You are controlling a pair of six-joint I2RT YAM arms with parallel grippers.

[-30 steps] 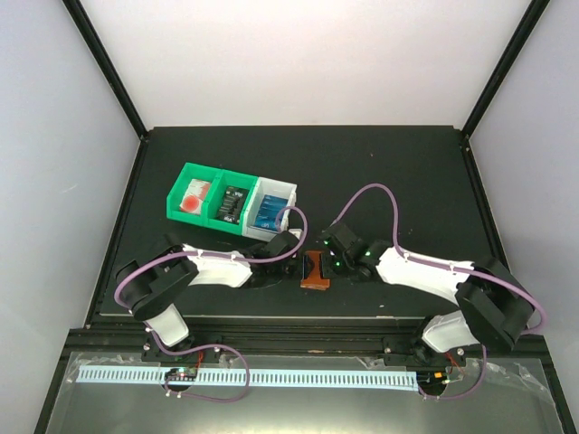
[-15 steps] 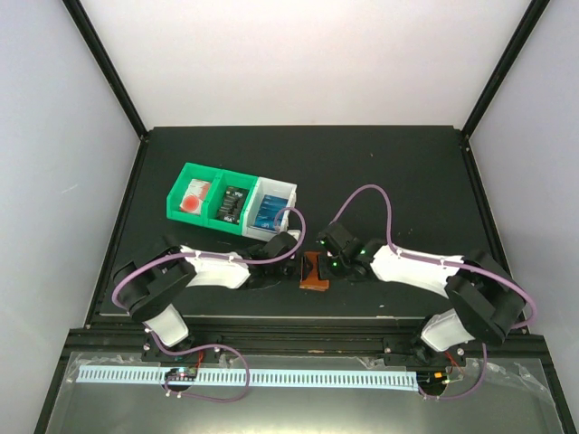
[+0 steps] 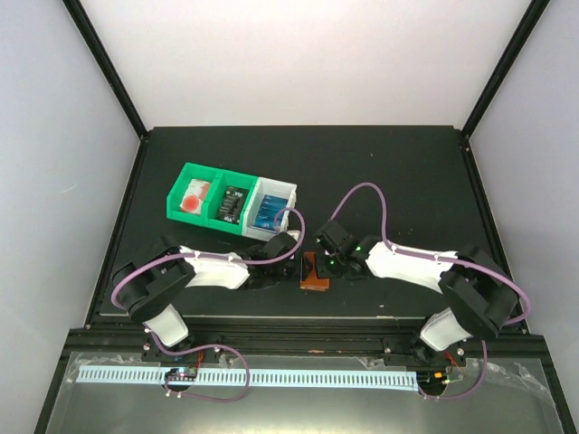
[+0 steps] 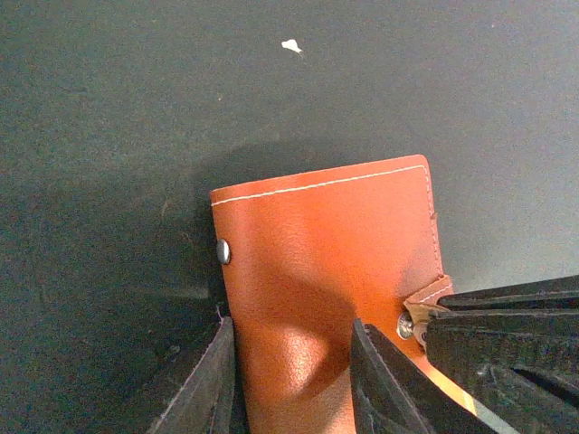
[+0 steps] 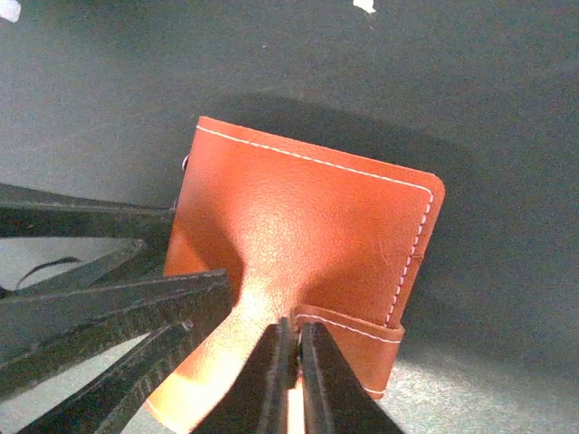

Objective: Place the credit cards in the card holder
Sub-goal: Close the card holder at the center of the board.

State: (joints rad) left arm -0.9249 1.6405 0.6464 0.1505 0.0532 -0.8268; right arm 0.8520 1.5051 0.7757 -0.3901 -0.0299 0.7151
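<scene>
The brown card holder (image 3: 314, 272) lies closed on the black table near the front edge, between both arms. My left gripper (image 4: 291, 333) is at its left side, its fingers pressing the leather (image 4: 326, 235). My right gripper (image 5: 296, 333) is shut on the snap tab (image 5: 351, 333), which also shows in the left wrist view (image 4: 425, 297). The credit cards sit in the bins at the back left: a red/white card (image 3: 193, 194), a black card (image 3: 233, 204) and a blue card (image 3: 268, 211).
A green two-compartment bin (image 3: 185, 174) and a white bin (image 3: 282, 190) stand in a row behind the left arm. The black frame rail runs along the front edge just below the card holder. Purple cables loop over both arms.
My right gripper and forearm have crept slightly left toward the card holder, still on the tab. The left arm and the cards have not visibly moved.
</scene>
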